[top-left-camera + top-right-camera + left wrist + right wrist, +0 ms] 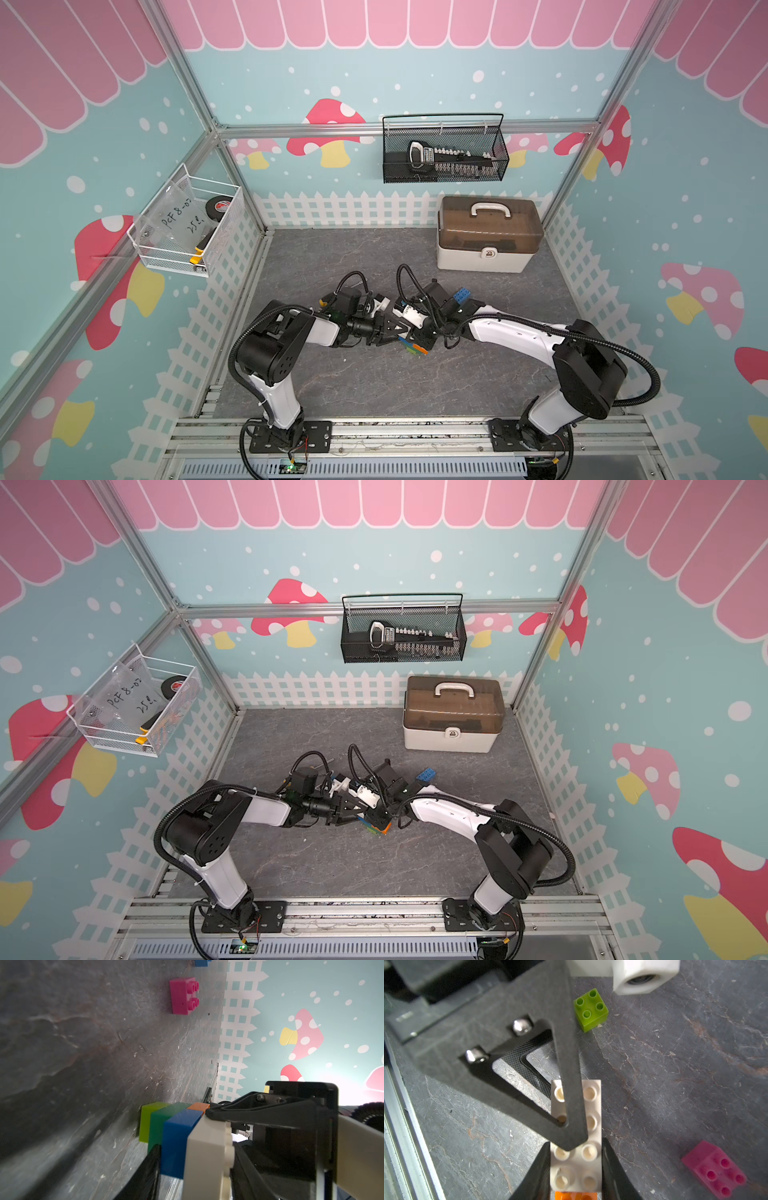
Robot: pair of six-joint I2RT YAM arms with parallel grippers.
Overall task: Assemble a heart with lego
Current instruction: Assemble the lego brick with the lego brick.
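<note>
The heart [413, 348] is only part-built. It is a stepped stack, studs up, at the grey tabletop [374, 386], a little toward 6 o'clock of its middle in both top views. In the left wrist view a lime brick [148, 1122] is lowest. Above it come a dark green brick [163, 1126], then a blue brick [178, 1142] with an orange brick [198, 1106] beside it, and a white brick [205, 1157] on top.

The right jaws are clamped on the long sides of the white brick at one end. The left jaws straddle the stack from top to bottom, one jaw over the white studs and the other under the blue overhang. I cannot tell whether they press on it.

A lime square [590, 1009] and a pink square [714, 1169] lie loose on the tabletop, well apart from each other. A loose blue brick [462, 296] sits at 1 o'clock of the heart, beyond the right arm [519, 336].

Farther out at 1 o'clock a brown-lidded storage box [490, 237] stands by the back wall. A black mesh basket [444, 166] hangs at 12 o'clock and a white wire basket [187, 232] at 10 o'clock.
</note>
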